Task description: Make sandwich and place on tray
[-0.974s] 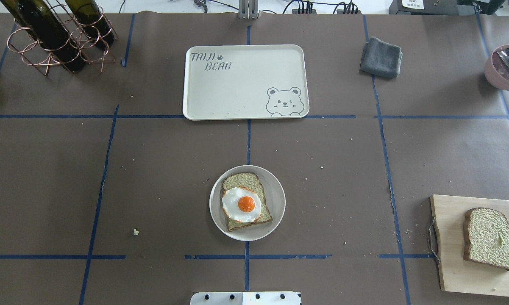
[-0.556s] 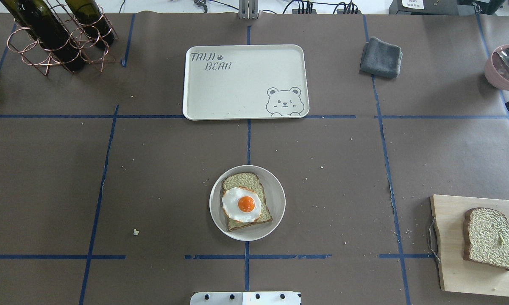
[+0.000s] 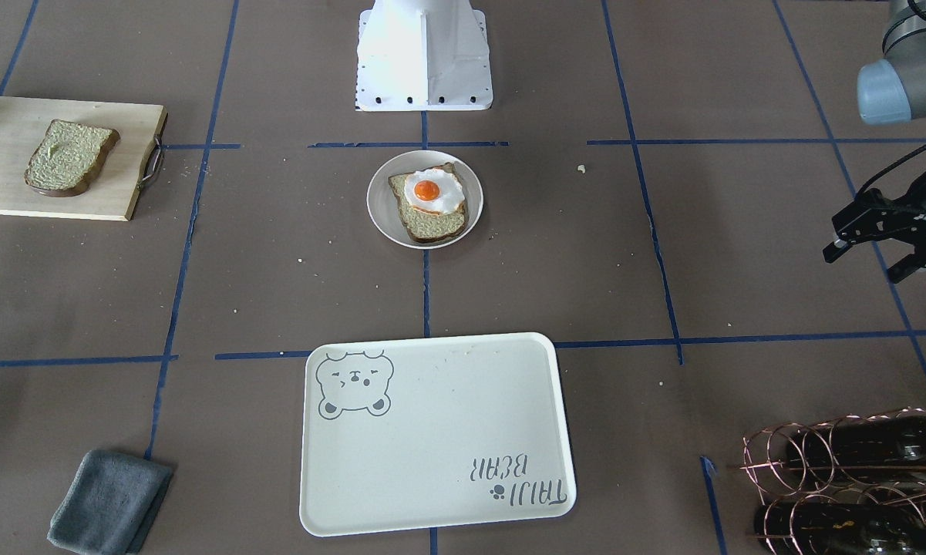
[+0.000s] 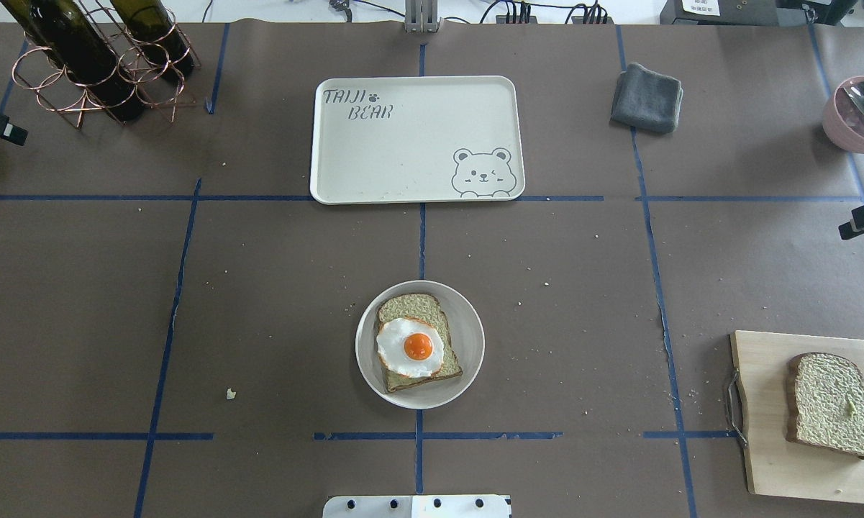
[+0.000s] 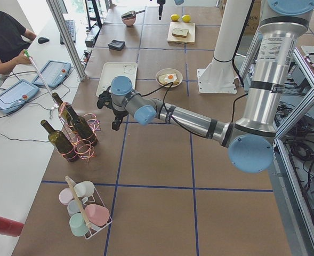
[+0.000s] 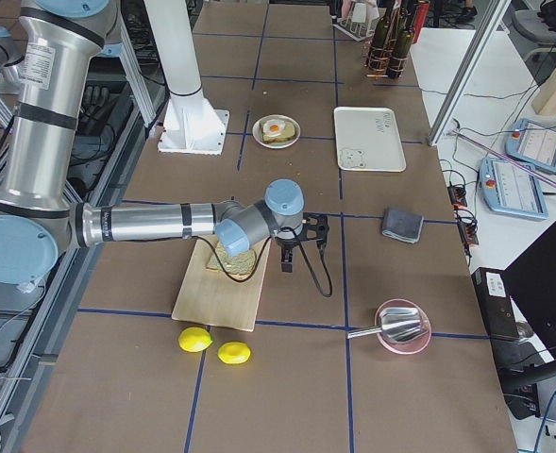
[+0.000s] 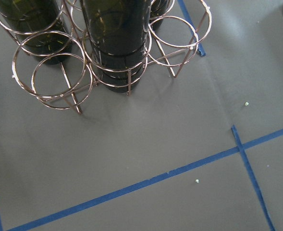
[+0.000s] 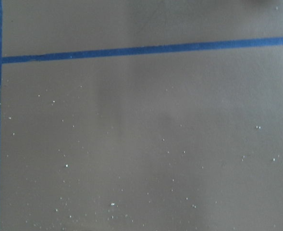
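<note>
One bread slice (image 4: 416,308) lies on a small round white plate (image 4: 469,363) at the table's centre front, with the fried egg (image 4: 410,347) on top. The second bread slice (image 4: 829,404) lies on a wooden cutting board (image 4: 762,439) at front right. The cream bear tray (image 4: 403,144) is empty at centre back. My left gripper (image 3: 863,264) is open and empty, hovering by the wine rack. Of my right gripper (image 6: 304,251) only one finger (image 4: 863,218) shows overhead; the side view shows its fingers apart, beyond the board.
A copper wine rack with dark bottles (image 4: 93,57) stands at back left. A grey folded cloth (image 4: 647,97) lies at back right. A pink bowl with a metal scoop (image 4: 860,115) sits at the far right edge. Two lemons (image 6: 211,345) lie beside the board.
A finger of my right gripper has come in at the right edge and moved nearer the cutting board. A finger of my left gripper has appeared at the left edge. Bread, egg and tray are unmoved.
</note>
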